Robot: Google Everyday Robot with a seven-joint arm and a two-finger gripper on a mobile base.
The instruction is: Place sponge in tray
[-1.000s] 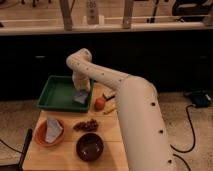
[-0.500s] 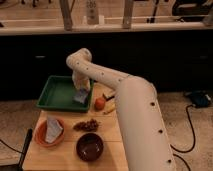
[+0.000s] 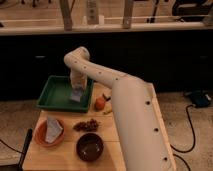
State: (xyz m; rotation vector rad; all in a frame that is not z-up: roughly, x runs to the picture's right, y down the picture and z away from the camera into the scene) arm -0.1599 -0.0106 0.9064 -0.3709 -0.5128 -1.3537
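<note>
The green tray (image 3: 52, 94) sits at the back left of the wooden table. My white arm reaches over it from the right, and my gripper (image 3: 77, 89) hangs over the tray's right part. The blue-grey sponge (image 3: 76, 95) is right below the gripper, at or just above the tray floor near the right rim. I cannot tell whether the sponge rests on the tray or hangs in the gripper.
An orange fruit (image 3: 100, 103) lies just right of the tray. A round orange bowl (image 3: 44, 135) with a pale bluish-white piece (image 3: 53, 127) is at the front left. A dark brown bowl (image 3: 90, 146) stands at the front, with a brown clump (image 3: 87, 125) behind it.
</note>
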